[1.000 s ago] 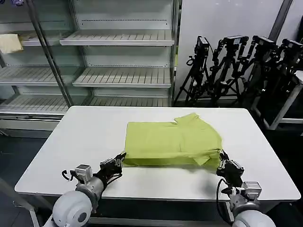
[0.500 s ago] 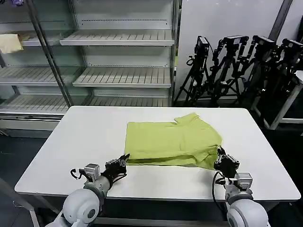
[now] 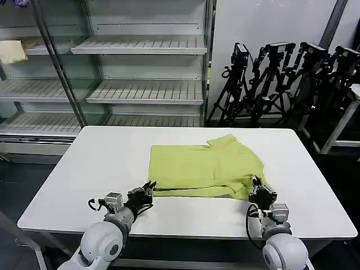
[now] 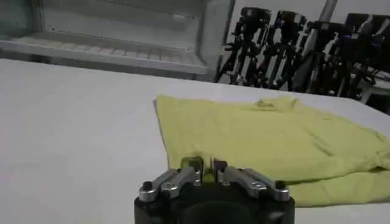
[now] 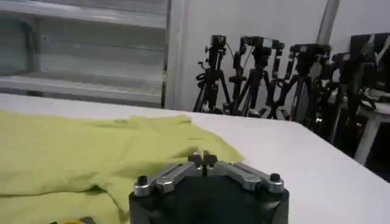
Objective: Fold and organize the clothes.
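Two grippers pinch the near hem of the shirt (image 3: 203, 169), lying mid-counter (image 3: 101, 163): left gripper (image 3: 147, 189), right gripper (image 3: 256, 187), jaws closed on fabric. Uneven lifting could skew the fold.

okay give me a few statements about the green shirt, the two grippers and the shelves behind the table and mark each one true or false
1. The lime green shirt lies on the white table. True.
2. The left gripper is at the shirt's near left corner. True.
3. The right gripper is parked over the table's far edge. False: it is at the shirt's near right corner.
4. The shirt hangs lifted clear of the table. False: it rests on the tabletop.
5. A pale cloth lies on an upper shelf at the left. True.
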Action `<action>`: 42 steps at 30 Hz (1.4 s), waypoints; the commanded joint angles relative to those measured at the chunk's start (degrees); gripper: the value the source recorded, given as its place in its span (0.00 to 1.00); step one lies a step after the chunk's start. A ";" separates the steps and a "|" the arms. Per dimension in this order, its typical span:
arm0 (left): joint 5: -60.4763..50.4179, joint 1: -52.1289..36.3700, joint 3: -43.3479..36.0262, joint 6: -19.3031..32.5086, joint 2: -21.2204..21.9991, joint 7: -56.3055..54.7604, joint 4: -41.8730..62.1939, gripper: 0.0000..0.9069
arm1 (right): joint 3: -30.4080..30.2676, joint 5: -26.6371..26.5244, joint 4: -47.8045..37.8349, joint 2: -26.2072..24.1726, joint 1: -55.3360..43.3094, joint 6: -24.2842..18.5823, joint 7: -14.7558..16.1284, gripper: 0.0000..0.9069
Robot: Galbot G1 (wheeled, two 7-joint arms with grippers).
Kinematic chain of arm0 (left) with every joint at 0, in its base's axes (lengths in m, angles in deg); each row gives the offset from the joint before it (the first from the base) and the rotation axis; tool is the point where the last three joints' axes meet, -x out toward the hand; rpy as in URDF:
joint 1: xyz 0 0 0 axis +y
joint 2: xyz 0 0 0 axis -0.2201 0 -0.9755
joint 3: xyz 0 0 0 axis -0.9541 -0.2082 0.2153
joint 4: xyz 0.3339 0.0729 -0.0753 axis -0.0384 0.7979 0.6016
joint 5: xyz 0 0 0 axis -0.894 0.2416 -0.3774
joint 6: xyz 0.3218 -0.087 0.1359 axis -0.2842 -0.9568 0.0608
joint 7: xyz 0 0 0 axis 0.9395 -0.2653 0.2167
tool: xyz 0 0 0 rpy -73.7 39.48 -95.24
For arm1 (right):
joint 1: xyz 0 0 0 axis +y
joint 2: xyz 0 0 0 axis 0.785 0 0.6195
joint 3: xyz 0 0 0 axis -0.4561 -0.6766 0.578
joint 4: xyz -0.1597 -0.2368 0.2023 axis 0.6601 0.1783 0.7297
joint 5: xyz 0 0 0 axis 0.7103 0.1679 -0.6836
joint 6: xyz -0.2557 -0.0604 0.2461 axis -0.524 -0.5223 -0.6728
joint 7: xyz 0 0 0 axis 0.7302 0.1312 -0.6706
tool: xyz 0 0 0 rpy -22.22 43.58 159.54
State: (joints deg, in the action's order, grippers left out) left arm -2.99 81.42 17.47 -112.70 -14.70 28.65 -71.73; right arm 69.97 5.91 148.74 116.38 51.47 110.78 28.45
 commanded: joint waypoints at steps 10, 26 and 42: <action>-2.44 2.21 0.94 0.79 0.45 -0.59 -0.91 1.00 | 2.78 0.51 2.21 0.34 4.72 -0.70 1.10 1.00; -4.16 3.33 0.31 0.14 0.90 -0.88 0.90 1.00 | 11.86 -6.53 5.64 -0.20 11.28 3.71 0.93 1.00; -3.17 2.27 -1.15 -0.36 1.42 -0.93 2.46 0.04 | 10.04 -12.79 3.58 -0.09 8.94 6.75 -0.08 0.00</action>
State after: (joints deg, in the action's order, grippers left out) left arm -6.26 83.39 16.60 -112.83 -13.45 27.78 -69.78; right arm 79.58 -4.68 152.54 116.36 60.09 116.40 28.54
